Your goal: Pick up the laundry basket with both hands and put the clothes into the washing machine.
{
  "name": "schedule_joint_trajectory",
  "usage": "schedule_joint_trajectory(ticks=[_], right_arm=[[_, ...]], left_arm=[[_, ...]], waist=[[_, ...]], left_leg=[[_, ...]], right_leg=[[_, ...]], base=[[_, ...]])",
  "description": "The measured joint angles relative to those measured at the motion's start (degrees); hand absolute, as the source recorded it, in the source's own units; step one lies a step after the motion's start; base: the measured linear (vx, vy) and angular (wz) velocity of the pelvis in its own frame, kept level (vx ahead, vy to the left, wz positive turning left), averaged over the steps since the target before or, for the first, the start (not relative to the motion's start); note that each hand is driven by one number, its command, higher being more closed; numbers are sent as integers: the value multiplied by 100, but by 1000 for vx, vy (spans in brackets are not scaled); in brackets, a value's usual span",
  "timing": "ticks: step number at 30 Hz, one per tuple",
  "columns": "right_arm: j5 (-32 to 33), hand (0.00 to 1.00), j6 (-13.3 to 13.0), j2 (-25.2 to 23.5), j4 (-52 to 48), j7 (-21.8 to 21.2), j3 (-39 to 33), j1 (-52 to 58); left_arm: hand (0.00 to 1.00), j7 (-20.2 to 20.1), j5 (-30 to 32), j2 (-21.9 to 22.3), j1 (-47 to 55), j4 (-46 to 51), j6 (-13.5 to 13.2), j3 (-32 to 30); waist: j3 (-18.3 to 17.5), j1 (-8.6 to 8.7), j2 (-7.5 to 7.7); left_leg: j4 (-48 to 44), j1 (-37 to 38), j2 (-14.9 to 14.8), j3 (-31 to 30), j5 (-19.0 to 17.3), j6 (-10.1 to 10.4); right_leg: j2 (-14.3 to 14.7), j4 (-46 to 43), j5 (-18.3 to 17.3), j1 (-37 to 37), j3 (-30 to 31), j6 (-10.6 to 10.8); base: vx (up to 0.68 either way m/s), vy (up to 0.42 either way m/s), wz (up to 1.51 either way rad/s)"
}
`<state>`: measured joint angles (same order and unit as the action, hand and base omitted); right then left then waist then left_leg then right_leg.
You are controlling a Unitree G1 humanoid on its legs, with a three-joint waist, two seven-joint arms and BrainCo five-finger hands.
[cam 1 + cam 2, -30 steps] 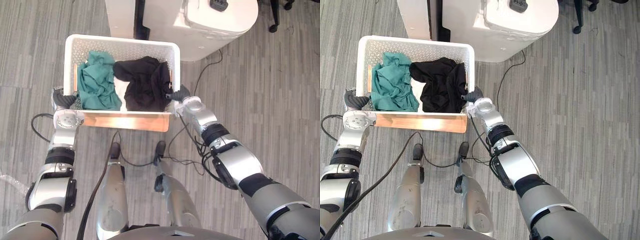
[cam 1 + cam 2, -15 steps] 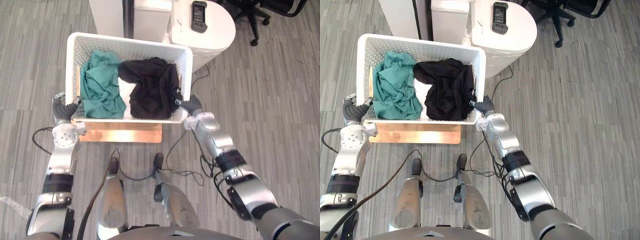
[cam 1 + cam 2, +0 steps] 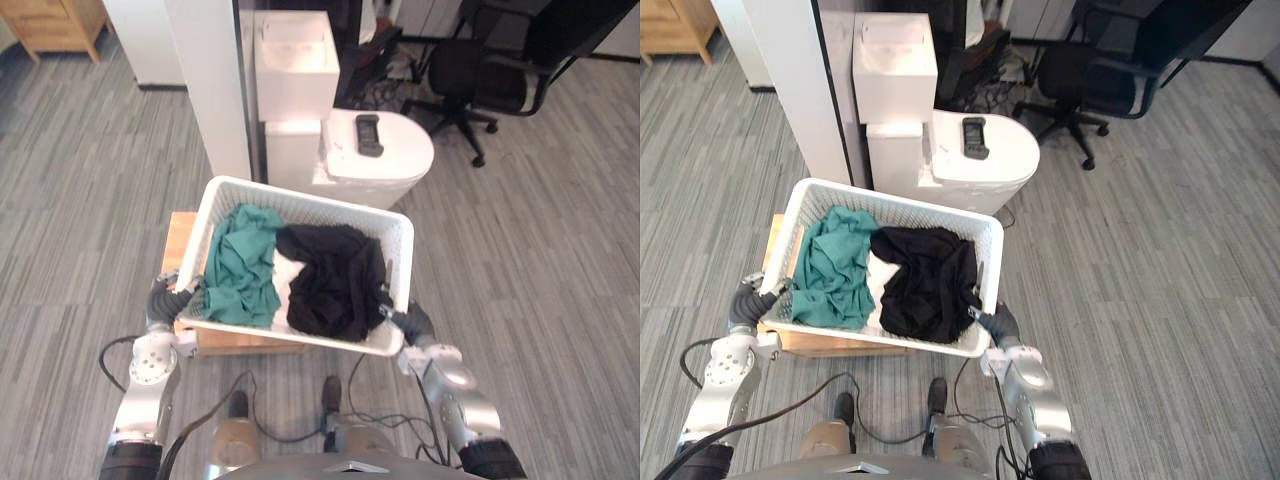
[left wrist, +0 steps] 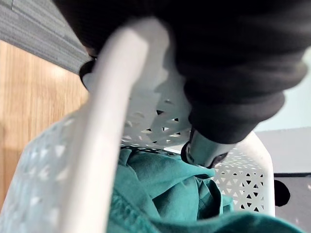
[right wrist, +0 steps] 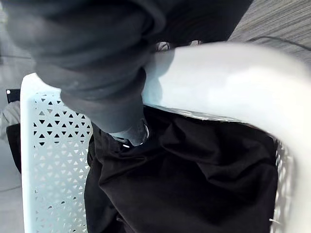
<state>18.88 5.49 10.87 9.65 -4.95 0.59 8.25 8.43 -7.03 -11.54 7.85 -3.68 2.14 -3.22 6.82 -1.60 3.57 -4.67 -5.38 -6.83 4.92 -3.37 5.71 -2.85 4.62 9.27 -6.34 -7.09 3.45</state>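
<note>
Both hands hold a white perforated laundry basket (image 3: 300,195) up above a low wooden stand (image 3: 180,235). My left hand (image 3: 165,300) grips its left rim and my right hand (image 3: 410,322) its right rim. A crumpled green garment (image 3: 240,275) lies in the left half and a black garment (image 3: 335,280) in the right. In the left wrist view the left hand (image 4: 233,73) curls over the rim (image 4: 112,121) above the green garment (image 4: 160,194). The right hand (image 5: 87,58) hooks over the rim (image 5: 233,77) by the black garment (image 5: 184,184). The white toilet stands just beyond the basket.
A black remote-like device (image 3: 368,135) lies on the toilet's lid. A white box (image 3: 290,65) and a white column (image 3: 215,90) stand behind the basket. A black office chair (image 3: 470,80) is at the back right and a wooden cabinet (image 3: 55,20) at the back left.
The basket has come up off the wooden stand in both hands. The camera has also moved, so more of the room behind the toilet shows.
</note>
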Motion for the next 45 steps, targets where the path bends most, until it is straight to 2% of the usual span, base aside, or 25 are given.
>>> schedule_joint_trajectory(ticks=[5, 11, 14, 15, 16, 17, 18, 19, 20, 22, 23, 24, 25, 26, 30, 32, 33, 34, 35, 36, 37, 39, 42, 44, 45], right_arm=[[-346, 100, -6, -228, 9, -249, -492, 708], [-363, 100, -39, -692, -23, -272, -1116, 1157], [-369, 100, -47, -923, -147, -248, -1211, 1232], [-372, 100, -52, -955, -150, -234, -1203, 1133], [-376, 100, -72, -988, -145, -191, -1200, 1038], [-378, 100, -70, -983, -131, -186, -1198, 1004], [-381, 100, -92, -979, -71, -187, -1194, 932], [-410, 100, -182, -948, 50, -180, -1153, 820], [-488, 100, -191, -837, 63, -163, -1065, 672], [-536, 100, -200, -692, 128, -102, -1001, 436], [-551, 100, -228, -634, 170, -52, -1022, 342], [-553, 100, -238, -598, 204, -45, -1021, 328], [-553, 100, -255, -553, 326, -33, -1007, 256], [-557, 100, -257, -486, 301, 12, -1013, 241], [-560, 100, -273, -495, 209, 45, -1026, 534], [-559, 100, -291, -519, -31, 47, -1028, 795], [-561, 100, -301, -556, -191, 46, -1026, 919], [-570, 100, -316, -568, -255, 44, -1002, 982], [-574, 100, -316, -564, -262, 44, -992, 1000], [-579, 100, -316, -517, -299, 47, -976, 1003], [-581, 100, -315, -348, -428, 52, -905, 988], [-581, 100, -311, -97, -425, 21, -734, 834], [-588, 100, -299, -122, -424, -10, -538, 765], [-752, 100, -300, -91, -422, -11, -523, 765], [-754, 100, -299, -72, -422, -12, -523, 758]], left_arm=[[100, -262, 164, 360, 299, -356, 0, 124], [100, -416, 169, 435, 187, -742, -2, 366], [100, -501, 224, 368, 80, -753, -19, 325], [100, -508, 228, 385, -52, -788, -22, 275], [100, -524, 229, 435, -284, -953, -41, 200], [100, -512, 230, 475, -346, -972, -41, 160], [100, -505, 230, 513, -337, -969, -53, 101], [100, -500, 219, 542, -263, -963, -88, 32], [100, -495, 203, 582, -259, -959, -114, -85], [100, -473, 119, 695, -239, -1002, -140, -158], [100, -466, 85, 784, -304, -1075, -155, -163], [100, -453, 83, 808, -298, -1076, -168, -155], [100, -425, 65, 818, -277, -1158, -179, -151], [100, -384, 35, 887, -218, -1235, -175, -141], [100, -368, 34, 925, -261, -1411, -174, -71], [100, -369, -46, 924, -239, -1453, -174, -2], [100, -369, -111, 931, -177, -1452, -185, 0], [100, -373, -174, 926, -88, -1440, -215, 0], [100, -378, -191, 919, -33, -1415, -221, -1], [100, -378, -254, 970, 147, -1315, -228, -13], [100, -381, -325, 1069, 347, -1195, -228, -14], [100, -381, -430, 1153, 590, -1026, -228, -73], [100, -381, -536, 1106, 774, -882, -230, -262], [100, -386, -536, 1160, 780, -857, -230, -298], [100, -386, -536, 1182, 780, -850, -230, -299]], waist=[[-299, 155, -136], [-310, 573, -149], [-271, 702, -43], [-267, 662, -153], [-86, 640, -201], [-48, 610, -203], [-24, 573, -236], [-34, 525, -165], [-42, 505, -91], [-41, 311, -387], [-57, 331, -381], [-59, 374, -343], [-35, 387, -328], [-58, 387, -495], [-38, 451, -547], [1, 469, -527], [47, 447, -565], [105, 364, -599], [123, 334, -609], [194, 239, -587], [221, 167, -612], [266, 24, -594], [253, -254, -634], [242, -239, -713], [241, -229, -735]], left_leg=[[191, 381, 19, 270, 13, 33], [80, 639, 37, 1127, -190, -11], [-381, 564, -34, 1957, -505, -106], [-551, 397, -328, 2364, -524, -168], [-597, 467, -523, 2652, -497, -163], [-611, 589, -585, 2810, -487, -153], [-703, 691, -631, 3067, -491, -159], [-856, 777, -702, 3357, -526, -194], [-997, 849, -785, 3653, -635, -95], [-724, 873, -1019, 4126, -556, 26], [-706, 875, -1083, 4284, -448, 6], [-709, 853, -1018, 4307, -410, 59], [-697, 873, -960, 4307, -341, 176], [-503, 872, -1073, 4337, -102, 111], [-878, 886, -1558, 4350, -23, 206], [-1603, 885, -1935, 4341, -114, 56], [-2432, 839, -2371, 4289, -191, -252], [-3405, 643, -2809, 3927, -57, -1050], [-3857, 445, -2940, 3542, 151, -1495], [-4595, -121, -2795, 2485, -4, -1534], [-4891, -742, -1788, 1206, -520, -892], [-4448, -1079, -823, 586, -863, -545], [-2365, -1486, -562, 585, -790, -324], [-419, -1507, -464, 209, -156, 135], [-323, -1522, -467, 161, -103, 173]], right_leg=[[6, -31, -19, 104, 211, 75], [57, -511, -17, -257, 1121, 207], [220, -457, 386, -592, 1803, 748], [431, 4, 1274, -719, 1629, 543], [390, -878, 515, -853, 368, -206], [199, -1630, -156, -908, -374, -603], [-191, -2339, -719, -831, -1144, -745], [-491, -2603, -965, -721, -1636, -725], [-421, -2515, -861, -736, -2049, -656], [40, -1736, -731, -676, -1947, -336], [-193, -2592, -1470, -747, -1990, -460], [-446, -2866, -1696, -700, -2017, -395], [-479, -2334, -1571, -380, -1994, -470], [-186, -1765, -1236, -200, -1984, -541], [266, -1372, -1134, 76, -2019, -687], [414, -1337, -1264, 296, -1959, -776], [575, -1306, -1329, 475, -1806, -843], [732, -1316, -1483, 635, -1538, -899], [798, -1327, -1541, 683, -1377, -949], [870, -1355, -1626, 737, -1024, -1041], [845, -1406, -1624, 647, -476, -1167], [783, -1371, -1625, 574, -13, -1228], [732, -1168, -1586, 637, 32, -1148], [739, -1120, -1858, 821, 264, -676], [750, -1118, -1930, 840, 337, -547]], base=[[34, 11, -25], [-17, 50, -78], [-103, 66, -142], [-114, 13, -157], [-114, 13, -158], [-25, 18, -129], [-11, -6, -125], [-77, -91, -152], [-106, -145, -135], [-155, -228, -135], [-107, -188, -91], [-24, -191, -44], [-38, -243, -38], [-41, -285, -43], [-14, -126, -13], [-14, -114, -12], [-26, -107, -62], [-33, -97, -78], [-21, -69, -103], [15, -10, -119], [34, 23, -131], [111, 92, -148], [187, 106, -137], [351, 159, -88], [459, 251, -82]])
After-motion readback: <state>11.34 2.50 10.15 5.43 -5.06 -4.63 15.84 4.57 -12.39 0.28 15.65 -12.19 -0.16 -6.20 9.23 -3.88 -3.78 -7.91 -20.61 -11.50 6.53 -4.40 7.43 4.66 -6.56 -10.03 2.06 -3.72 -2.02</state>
